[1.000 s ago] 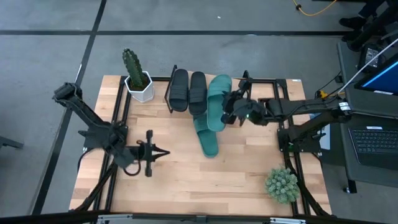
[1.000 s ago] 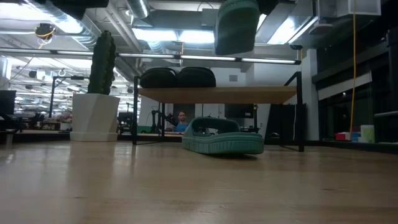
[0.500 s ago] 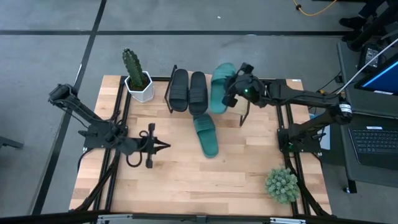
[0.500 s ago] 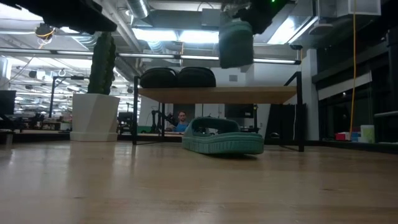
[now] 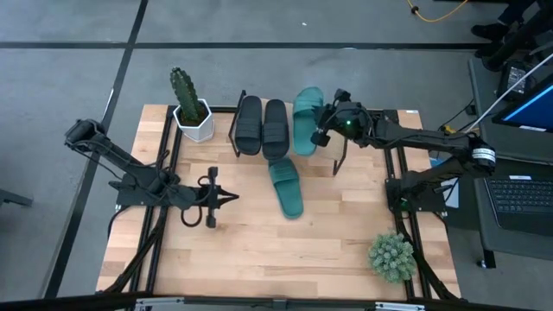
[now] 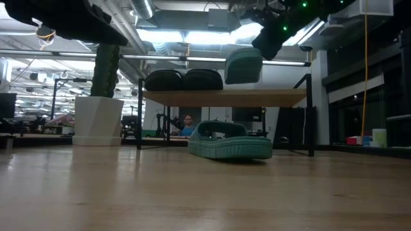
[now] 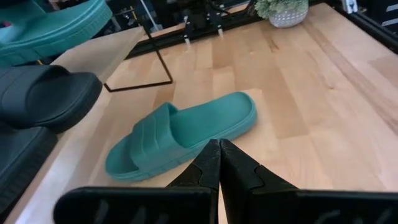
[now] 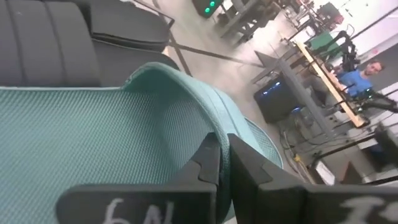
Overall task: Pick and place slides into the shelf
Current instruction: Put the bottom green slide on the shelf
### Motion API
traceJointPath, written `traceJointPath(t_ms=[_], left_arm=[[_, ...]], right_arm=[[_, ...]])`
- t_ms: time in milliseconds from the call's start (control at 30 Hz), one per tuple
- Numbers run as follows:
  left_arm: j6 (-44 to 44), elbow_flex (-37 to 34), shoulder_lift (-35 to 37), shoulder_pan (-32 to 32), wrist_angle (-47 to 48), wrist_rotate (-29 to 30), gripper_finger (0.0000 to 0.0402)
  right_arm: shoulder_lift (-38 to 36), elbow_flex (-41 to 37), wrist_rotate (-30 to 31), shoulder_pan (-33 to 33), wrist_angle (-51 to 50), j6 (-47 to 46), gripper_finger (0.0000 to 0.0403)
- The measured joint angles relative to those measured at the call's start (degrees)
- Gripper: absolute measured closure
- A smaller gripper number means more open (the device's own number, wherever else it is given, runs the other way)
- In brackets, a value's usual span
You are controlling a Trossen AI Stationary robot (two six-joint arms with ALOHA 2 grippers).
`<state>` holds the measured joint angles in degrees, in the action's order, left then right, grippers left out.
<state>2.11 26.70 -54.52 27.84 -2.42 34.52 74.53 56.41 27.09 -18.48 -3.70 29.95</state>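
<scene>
- Shelf [image 5: 380,115]: two black slides [image 5: 262,125] placed.
- Right pincer [image 5: 318,134] grips teal slide [image 5: 304,121] over shelf.
- Second teal slide [image 5: 286,186] remains on tabletop [image 5: 259,242] before shelf.
- Left pincer [image 5: 226,198] closed, empty.

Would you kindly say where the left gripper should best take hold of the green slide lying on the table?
Probably the heel edge of the green slide, coming from above: it lies flat, sole down, heel toward the table's front and clear of the shelf. The left gripper sits beside it.
</scene>
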Motion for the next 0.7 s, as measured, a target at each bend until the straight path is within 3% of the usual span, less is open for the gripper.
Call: traceJointPath(t_ms=[333,700], left_arm=[[0.0,0.0,0.0,-2.1,-1.1,-2.1,0.0401],[0.0,0.0,0.0,-2.0,-1.2,-2.3,0.0402]], right_arm=[[-0.8,-4.8,0.0,-0.9,3.2,-4.0,0.0386],[0.2,-5.1,1.3,-0.8,3.6,-1.2,0.0386]])
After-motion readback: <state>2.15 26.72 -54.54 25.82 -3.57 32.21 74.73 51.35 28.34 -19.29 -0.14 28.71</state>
